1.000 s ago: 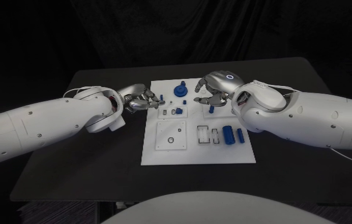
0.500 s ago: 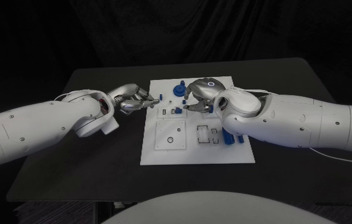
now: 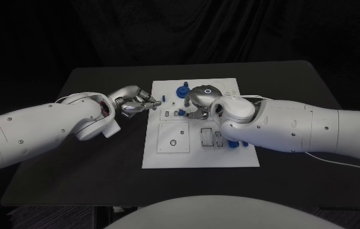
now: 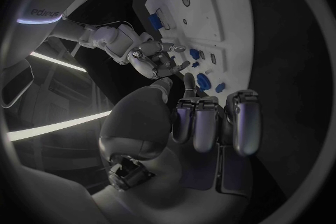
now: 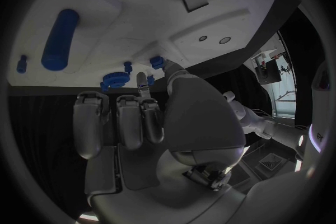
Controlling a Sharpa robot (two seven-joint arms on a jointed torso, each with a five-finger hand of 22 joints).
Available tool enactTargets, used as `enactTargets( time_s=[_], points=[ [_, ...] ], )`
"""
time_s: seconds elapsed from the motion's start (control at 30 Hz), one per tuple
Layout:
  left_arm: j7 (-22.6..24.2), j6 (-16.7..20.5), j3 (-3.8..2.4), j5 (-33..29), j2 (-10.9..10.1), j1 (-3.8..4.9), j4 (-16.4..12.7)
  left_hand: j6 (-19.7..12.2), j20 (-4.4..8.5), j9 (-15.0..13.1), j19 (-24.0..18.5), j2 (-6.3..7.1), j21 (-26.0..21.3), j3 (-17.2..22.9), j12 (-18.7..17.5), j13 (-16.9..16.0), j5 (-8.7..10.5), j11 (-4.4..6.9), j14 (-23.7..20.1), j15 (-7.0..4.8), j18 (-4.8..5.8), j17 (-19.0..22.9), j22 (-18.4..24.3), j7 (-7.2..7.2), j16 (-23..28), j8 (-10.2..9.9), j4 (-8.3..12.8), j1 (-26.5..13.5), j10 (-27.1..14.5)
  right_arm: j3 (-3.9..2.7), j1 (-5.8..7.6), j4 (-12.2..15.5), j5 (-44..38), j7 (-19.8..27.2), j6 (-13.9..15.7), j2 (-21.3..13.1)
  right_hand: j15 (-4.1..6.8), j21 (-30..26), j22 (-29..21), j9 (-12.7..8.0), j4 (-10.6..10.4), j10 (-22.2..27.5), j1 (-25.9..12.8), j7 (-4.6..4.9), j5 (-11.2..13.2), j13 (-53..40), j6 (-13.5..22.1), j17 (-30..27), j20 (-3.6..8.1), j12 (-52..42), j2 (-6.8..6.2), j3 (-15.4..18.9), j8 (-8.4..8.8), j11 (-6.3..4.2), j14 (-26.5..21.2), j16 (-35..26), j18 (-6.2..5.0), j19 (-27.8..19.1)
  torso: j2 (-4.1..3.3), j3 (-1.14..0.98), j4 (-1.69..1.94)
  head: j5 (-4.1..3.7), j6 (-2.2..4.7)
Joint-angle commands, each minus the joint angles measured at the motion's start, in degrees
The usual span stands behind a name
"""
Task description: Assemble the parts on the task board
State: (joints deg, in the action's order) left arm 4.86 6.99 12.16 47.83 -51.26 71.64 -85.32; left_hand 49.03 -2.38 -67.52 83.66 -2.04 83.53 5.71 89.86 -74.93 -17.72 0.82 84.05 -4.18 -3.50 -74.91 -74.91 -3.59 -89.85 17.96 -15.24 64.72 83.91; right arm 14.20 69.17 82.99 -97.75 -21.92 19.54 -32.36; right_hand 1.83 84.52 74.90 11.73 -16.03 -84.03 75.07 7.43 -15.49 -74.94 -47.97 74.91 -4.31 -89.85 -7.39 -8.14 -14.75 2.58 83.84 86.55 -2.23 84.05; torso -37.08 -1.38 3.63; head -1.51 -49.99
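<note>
- The white task board (image 3: pixel 201 153) is seen lying flat in the middle of the black table (image 3: pixel 90 166), its long side running away from the robot.
- A blue gear-shaped part (image 3: pixel 182 91) is seen at the far end of the board; in the right wrist view it appears as a toothed disc (image 5: pixel 113 79) beside smaller blue pegs.
- A blue cylinder (image 5: pixel 59 39) is seen lying in a recess of the board in the right wrist view, with a small blue piece (image 5: pixel 22 63) close by.
- The left hand (image 3: pixel 138 103) is held just off the board's left edge near the far end, its fingertips (image 3: pixel 155 105) reaching to the edge of the board. Its fingers are curled inward; whether a part is pinched between them cannot be told.
- The right hand (image 3: pixel 198 103) is poised over the far half of the board, beside the gear-shaped part, fingers pointing down at the board. In the left wrist view it (image 4: pixel 150 56) is seen with its fingertips gathered close to small blue parts (image 4: pixel 195 54); whether anything is grasped cannot be told.
- The two hands are seen near each other, apart and facing across the board's far-left corner.
</note>
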Motion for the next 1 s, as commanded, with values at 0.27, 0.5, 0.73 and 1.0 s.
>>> enactTargets(
  time_s=[0.27,0.5,0.73,1.0],
  points=[
    [-0.1,-1.23,-0.06,-1.02,-0.03,-0.02,0.14,0.33,-0.36,-0.04,0.05,0.0,0.01,-0.31,0.14,-15.07,-0.43,-0.22,5.95,0.5,0.8,-15.09,-6.16,-0.03,-0.15,-0.3,0.0,0.61,6.09,-0.04,-0.82,-1.55,-0.92,-0.25,-0.61,1.28,-0.45,-0.61,12.99,0.24,0.08,-5.97,-0.67,0.08,0.38,-15.06,0.49,9.58,-0.34,-0.15,0.26,0.09,0.13,0.29,5.07,-0.51,0.63,3.43,0.02,0.11,-0.09,0.02,-0.01],
    [-0.38,-1.74,-0.06,-1.02,0.17,-0.04,0.48,0.35,-0.36,-0.04,0.03,-0.01,-0.01,-0.31,0.14,-15.07,-0.45,-0.22,5.95,0.5,0.79,-15.09,-6.13,-0.03,-0.15,-0.3,0.0,0.62,6.09,-0.05,-1.23,-2.44,-0.92,0.75,-0.61,2.23,-0.46,-0.73,12.94,1.02,0.96,-5.97,0.11,0.05,-3.15,-15.06,0.18,9.44,-0.41,-0.15,0.93,-0.53,-0.4,0.27,5.03,-0.49,0.59,3.3,0.03,0.13,-0.11,-0.1,-0.01],
    [-0.56,-2.12,-0.06,-1.03,0.53,-0.1,1.04,0.4,-0.36,-0.03,-0.1,-0.06,-0.14,-0.31,0.14,-15.07,-0.56,-0.22,5.95,0.5,0.74,-15.09,-5.97,-0.02,-0.15,-0.34,-0.03,0.71,6.09,-0.06,-2.07,-3.63,-0.92,2.0,-0.29,3.27,-0.43,-0.86,12.88,1.75,2.18,-5.97,1.01,0.05,-10.75,-15.06,-0.05,9.31,-0.4,-0.15,1.3,-1.9,-0.67,0.23,4.99,-0.43,0.54,3.16,-0.01,0.17,-0.04,-0.28,-0.01],
    [-0.7,-2.43,-0.06,-1.03,0.79,-0.25,1.29,0.4,-0.36,0.0,-0.2,-0.11,-0.24,-0.3,0.14,-15.07,-0.65,-0.22,5.95,0.5,0.7,-15.09,-5.84,-0.02,-0.15,-0.41,-0.04,0.81,6.09,-0.07,-2.85,-5.09,-0.92,3.3,0.04,4.2,-0.15,-0.88,12.86,2.65,3.91,-5.97,2.6,-0.41,-14.46,-15.06,-2.01,9.3,-0.22,-0.15,1.8,-4.01,-1.69,-0.15,4.99,-0.32,0.52,3.11,0.01,0.25,-0.06,-0.23,-0.01]
  ],
)
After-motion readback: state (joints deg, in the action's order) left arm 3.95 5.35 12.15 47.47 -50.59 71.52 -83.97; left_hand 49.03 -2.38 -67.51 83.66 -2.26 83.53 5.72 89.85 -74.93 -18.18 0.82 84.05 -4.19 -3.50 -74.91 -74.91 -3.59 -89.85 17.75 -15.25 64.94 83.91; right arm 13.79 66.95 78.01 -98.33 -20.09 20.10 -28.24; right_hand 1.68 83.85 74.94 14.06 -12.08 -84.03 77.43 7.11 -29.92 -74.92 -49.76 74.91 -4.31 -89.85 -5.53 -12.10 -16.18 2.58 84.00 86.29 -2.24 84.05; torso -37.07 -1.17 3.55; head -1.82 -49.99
